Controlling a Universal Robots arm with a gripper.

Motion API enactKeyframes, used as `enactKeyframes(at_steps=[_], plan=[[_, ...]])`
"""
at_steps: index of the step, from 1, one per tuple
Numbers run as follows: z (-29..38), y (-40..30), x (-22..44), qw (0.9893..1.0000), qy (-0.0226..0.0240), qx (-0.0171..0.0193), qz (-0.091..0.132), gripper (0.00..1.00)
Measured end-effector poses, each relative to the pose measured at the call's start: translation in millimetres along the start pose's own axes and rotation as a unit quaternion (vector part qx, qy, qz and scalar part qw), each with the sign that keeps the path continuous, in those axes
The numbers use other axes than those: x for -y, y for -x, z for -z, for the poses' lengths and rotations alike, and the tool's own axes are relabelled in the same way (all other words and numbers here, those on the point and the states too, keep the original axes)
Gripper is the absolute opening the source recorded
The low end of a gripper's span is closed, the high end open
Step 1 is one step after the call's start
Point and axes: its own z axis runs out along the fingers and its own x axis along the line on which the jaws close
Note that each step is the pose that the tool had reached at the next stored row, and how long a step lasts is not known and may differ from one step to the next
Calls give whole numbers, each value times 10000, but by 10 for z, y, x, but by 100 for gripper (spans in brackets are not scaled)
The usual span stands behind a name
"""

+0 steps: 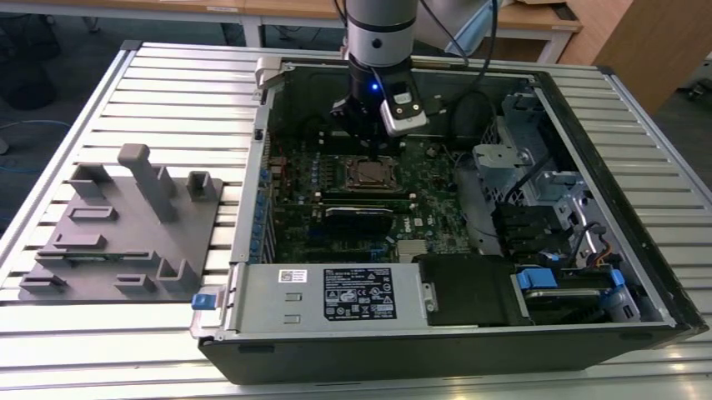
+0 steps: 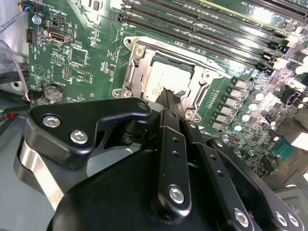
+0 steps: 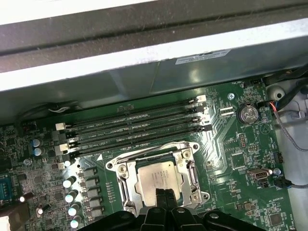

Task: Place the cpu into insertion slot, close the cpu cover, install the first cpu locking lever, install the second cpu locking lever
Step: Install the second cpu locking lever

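Claw: the black two-fingered gripper [image 3: 165,197] hangs low inside the open computer case, its fingertips pressed together into one narrow tip with nothing held between them; the same closed tip appears in the second wrist view [image 2: 169,96].

CPU: the flat square chip with a dull silver-grey metal top [image 3: 155,177] lies seated directly beneath and just ahead of the fingertips, inside the socket; in the second wrist view [image 2: 161,79] the tip rests at, or just above, its near edge. Whether they touch I cannot tell.

Insertion slot: the small square socket with a silvery metal rim [image 3: 188,150] surrounds the chip on the green circuit board [image 3: 240,154], immediately under the claw; in the exterior view [image 1: 368,173] it sits right below the arm's wrist.

CPU cover: the thin silvery frame plate with a cut-out centre [image 3: 126,186] appears to lie down around the chip, though how fully it is shut is hard to tell.

Memory slots: the long black slots [image 3: 139,126] run just beyond the socket, away from the claw.

Step in hand: by my reading, placing is done; the closed tip is working at the cover or a lever.

Next move calls for: a fine, firm push at the socket edge without scraping the chip.
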Motion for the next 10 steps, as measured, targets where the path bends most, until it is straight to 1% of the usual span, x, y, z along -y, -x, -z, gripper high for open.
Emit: enactKeyframes(at_steps=[8, 10], plan=[[2, 0, 1, 10000, -1, 0, 0, 10], [3, 0, 3, 10000, -9, 0, 1, 10]])
